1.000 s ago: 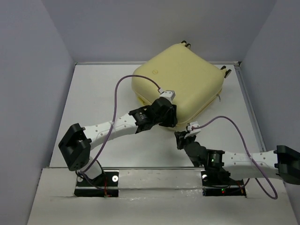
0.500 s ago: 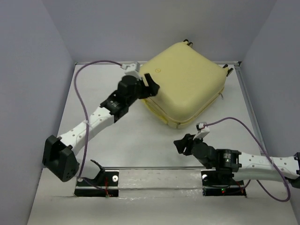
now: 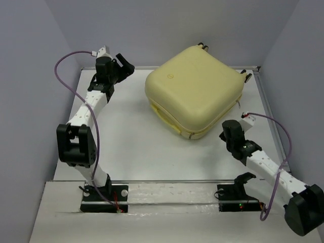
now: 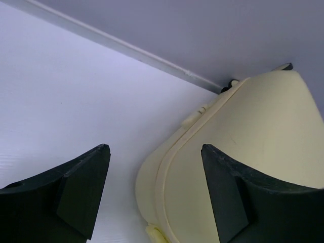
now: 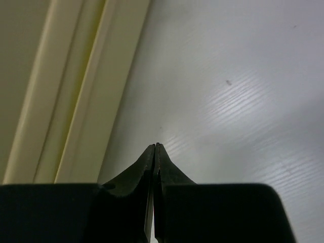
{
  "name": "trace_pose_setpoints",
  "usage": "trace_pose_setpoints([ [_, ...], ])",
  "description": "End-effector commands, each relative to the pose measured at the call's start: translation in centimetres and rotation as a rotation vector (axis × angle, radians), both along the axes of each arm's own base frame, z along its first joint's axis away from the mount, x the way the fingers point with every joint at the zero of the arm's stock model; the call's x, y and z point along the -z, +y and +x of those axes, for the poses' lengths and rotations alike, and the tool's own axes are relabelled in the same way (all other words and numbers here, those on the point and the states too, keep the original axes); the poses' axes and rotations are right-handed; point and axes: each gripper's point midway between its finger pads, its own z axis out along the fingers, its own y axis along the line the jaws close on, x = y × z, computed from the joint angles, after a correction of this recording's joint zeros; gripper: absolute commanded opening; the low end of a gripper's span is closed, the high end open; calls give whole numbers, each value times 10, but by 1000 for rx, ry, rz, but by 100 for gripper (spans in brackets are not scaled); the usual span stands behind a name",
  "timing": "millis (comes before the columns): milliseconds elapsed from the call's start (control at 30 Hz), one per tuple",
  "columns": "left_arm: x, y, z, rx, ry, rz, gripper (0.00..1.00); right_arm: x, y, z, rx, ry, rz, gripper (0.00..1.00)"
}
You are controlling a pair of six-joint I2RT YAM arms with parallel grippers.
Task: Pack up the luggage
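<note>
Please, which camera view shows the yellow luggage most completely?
The top external view: the whole closed luggage lies there, wheels included. The left wrist view shows a large part of it, but not the whole; the right wrist view shows only a strip of its edge.

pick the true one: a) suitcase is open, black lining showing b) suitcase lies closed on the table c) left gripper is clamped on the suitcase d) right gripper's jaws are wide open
b: the luggage shows only its yellow shell, halves together along the seam, no lining visible.
</note>
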Motion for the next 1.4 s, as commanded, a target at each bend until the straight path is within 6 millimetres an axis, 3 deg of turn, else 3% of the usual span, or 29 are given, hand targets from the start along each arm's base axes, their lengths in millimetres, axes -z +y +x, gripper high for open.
trace_pose_setpoints([
  [0, 22, -29, 27, 140, 50, -26, 83, -42, -8, 52, -36, -118, 61, 7],
  [133, 46, -39, 45, 164, 89, -28, 83, -41, -11, 77, -44, -97, 59, 7],
  [233, 74, -64, 60, 212, 127, -15, 83, -43, -12, 93, -47, -97, 60, 7],
  [267, 68, -77, 63, 235, 111, -17, 83, -52, -11, 102, -57, -131, 74, 7],
  [367, 82, -100, 66, 269, 130, -27, 83, -45, -4, 114, -102, -110, 73, 7],
  [433, 89, -109, 65, 281, 132, -35, 83, -51, 2, 124, -147, -131, 60, 7],
  [467, 96, -112, 60, 278, 144, -37, 82, -46, 12, 128, -198, -121, 74, 7],
  [500, 89, -119, 57, 283, 106, -39, 80, -48, 17, 132, -229, -125, 79, 7],
  [533, 66, -118, 48, 270, 49, -44, 80, -55, 23, 138, -266, -144, 78, 7],
  [567, 94, -110, 33, 228, 93, -35, 80, -52, 38, 140, -341, -141, 105, 7],
  [600, 89, -109, 25, 216, 65, -53, 80, -57, 46, 144, -387, -158, 115, 7],
  [633, 87, -105, 11, 183, 44, -95, 79, -70, 66, 147, -509, -204, 140, 7],
  [700, 82, -101, -3, 157, 23, -149, 78, -73, 84, 153, -610, -219, 163, 7],
  [733, 87, -96, -21, 131, 28, -149, 78, -88, 101, 153, -715, -245, 188, 7],
  [767, 67, -98, -23, 138, -17, -168, 78, -81, 108, 150, -758, -227, 209, 7],
  [800, 83, -92, -36, 104, 3, -159, 78, -95, 117, 155, -805, -253, 222, 7],
  [867, 80, -91, -63, 92, -13, -162, 77, -97, 137, 152, -927, -246, 280, 7],
  [967, 77, -88, -87, 71, -35, -145, 77, -109, 159, 154, -1050, -253, 346, 7],
  [1000, 80, -83, -97, 68, -33, -147, 77, -113, 159, 158, -1039, -261, 349, 7],
  [1033, 69, -79, -98, 54, -57, -153, 77, -114, 159, 155, -1038, -261, 351, 7],
  [1067, 82, -62, -104, -7, -40, -139, 77, -112, 152, 157, -991, -263, 327, 7],
  [1100, 82, -41, -103, -69, -47, -141, 77, -110, 146, 155, -954, -264, 306, 7],
  [1133, 84, -25, -104, -114, -48, -156, 78, -91, 137, 146, -900, -224, 296, 7],
  [1167, 79, -13, -104, -139, -58, -175, 78, -101, 126, 141, -839, -253, 266, 7],
  [1233, 74, 6, -92, -145, -57, -203, 78, -93, 104, 138, -710, -244, 220, 7],
  [1267, 52, 7, -82, -133, -94, -211, 79, -90, 92, 129, -642, -246, 211, 7],
  [1300, 52, 12, -76, -142, -71, -180, 80, -85, 84, 124, -601, -228, 203, 9],
  [1333, 58, 20, -65, -160, -43, -161, 80, -82, 78, 119, -569, -215, 192, 14],
  [1367, 41, 15, -57, -114, -44, -165, 80, -84, 71, 110, -543, -224, 177, 19],
])
